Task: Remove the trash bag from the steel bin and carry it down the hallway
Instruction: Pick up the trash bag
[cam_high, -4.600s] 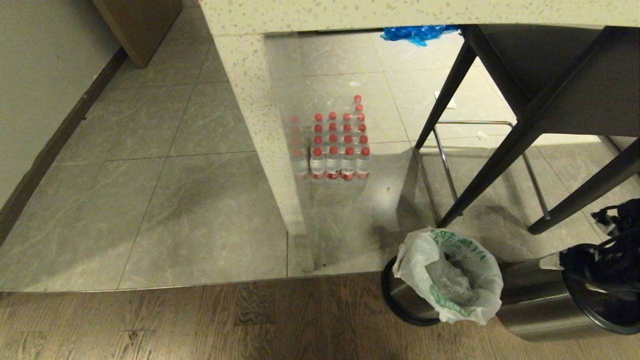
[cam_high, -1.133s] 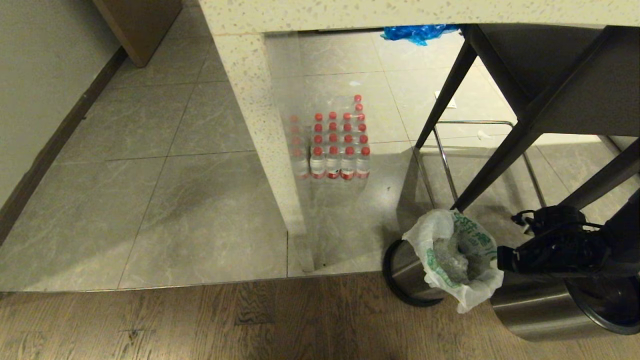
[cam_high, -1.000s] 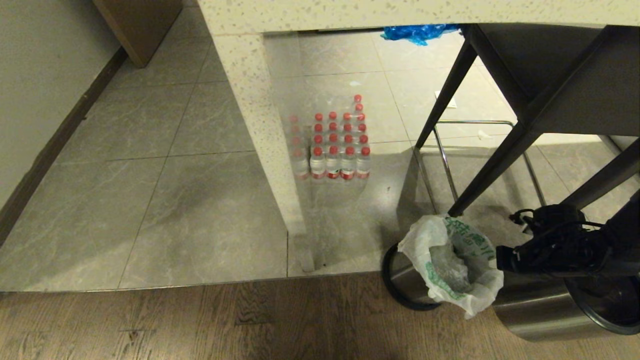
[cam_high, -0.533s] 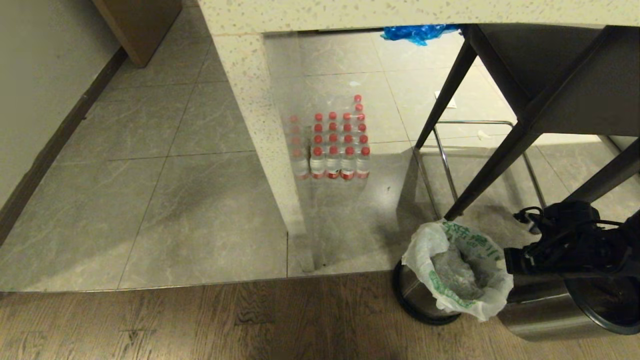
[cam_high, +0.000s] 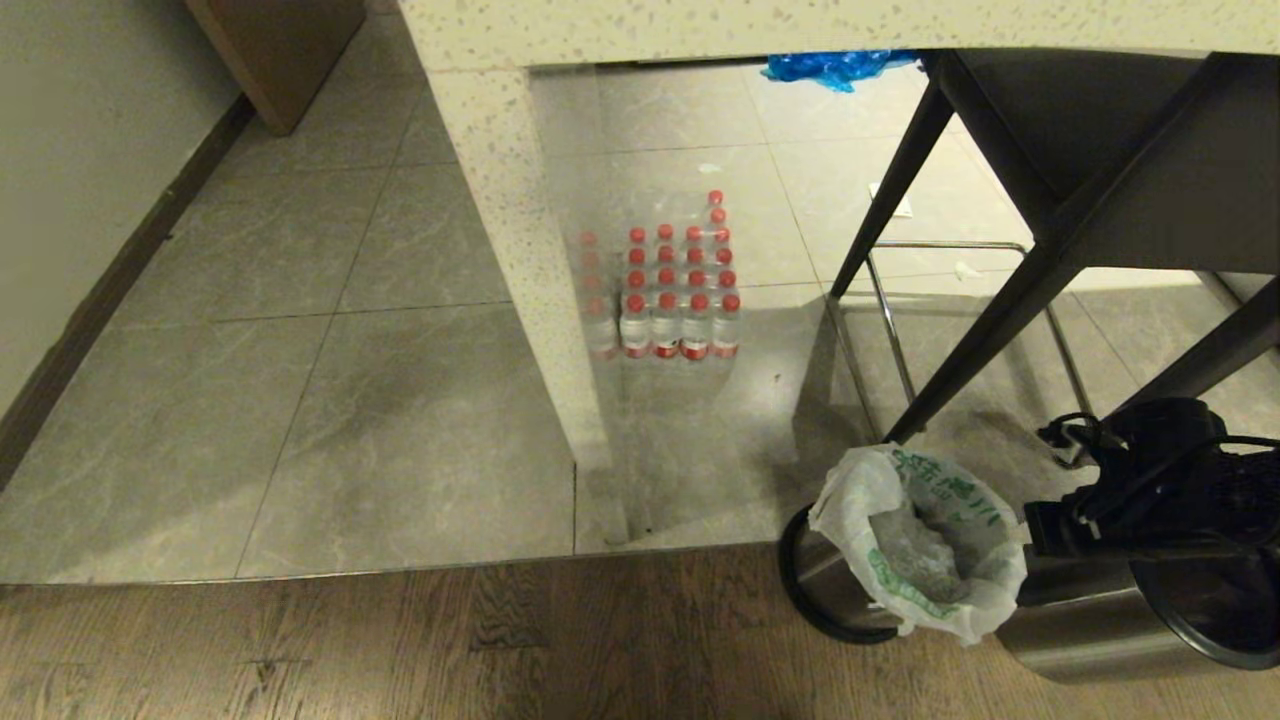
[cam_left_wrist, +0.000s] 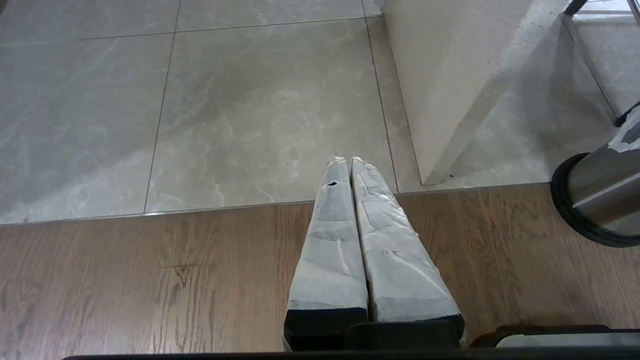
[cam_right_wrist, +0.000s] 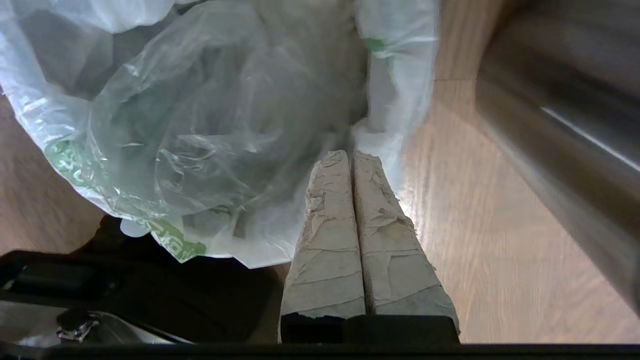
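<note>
Trash bag (cam_high: 915, 545): sitting in steel bin (cam_high: 835, 590), on wood floor beside second larger bin (cam_high: 1130, 625); bin tipping less than second ago, rim settling back.

Right claw (cam_right_wrist: 350, 155): we are clamping together on bag's right edge, film pinched at tips; we are drawing sideways, bag not yet lifting clear.

Left claw (cam_left_wrist: 345, 161): we are keeping together, empty, parked over floor.

Hallway tiles (cam_high: 330, 400): lying ahead, carrying not yet beginning.

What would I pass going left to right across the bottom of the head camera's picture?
Wood floor → the steel bin → the trash bag → right gripper, shut on the bag's edge → a second, larger steel bin.
</note>
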